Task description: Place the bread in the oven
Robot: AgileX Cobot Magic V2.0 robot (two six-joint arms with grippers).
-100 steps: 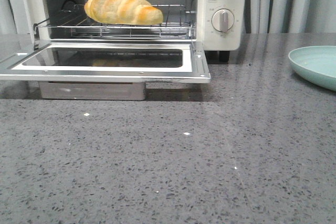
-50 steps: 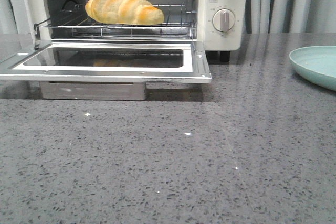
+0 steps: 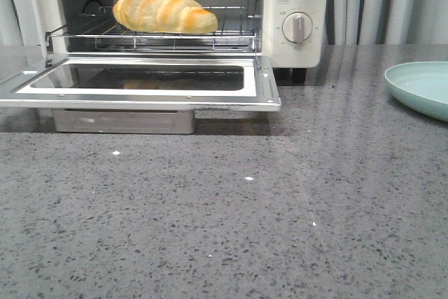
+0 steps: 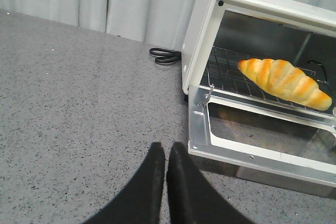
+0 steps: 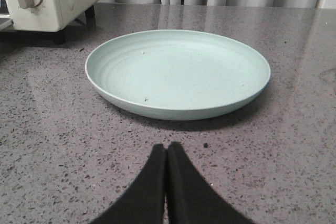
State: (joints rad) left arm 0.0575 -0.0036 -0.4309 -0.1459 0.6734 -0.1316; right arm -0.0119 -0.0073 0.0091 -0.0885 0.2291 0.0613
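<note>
- One left gripper (image 4: 166,153) shows at the bottom of the left wrist view, its two black fingers pressed together over the grey speckled table (image 4: 73,103), holding nothing.
- One right gripper (image 5: 167,153) sits likewise at the bottom of the right wrist view, fingers closed tight and empty, just short of one pale green plate (image 5: 178,72).
- In the front view, one oven (image 3: 290,5) fills the upper left, its door (image 3: 140,85) dropped flat and open.
- One bread (image 3: 164,10) lies on the wire rack (image 3: 231,29) inside the oven.
- Two knobs (image 3: 297,26) show on the oven's right side.
- Grey curtains (image 3: 385,1) hang behind.
</note>
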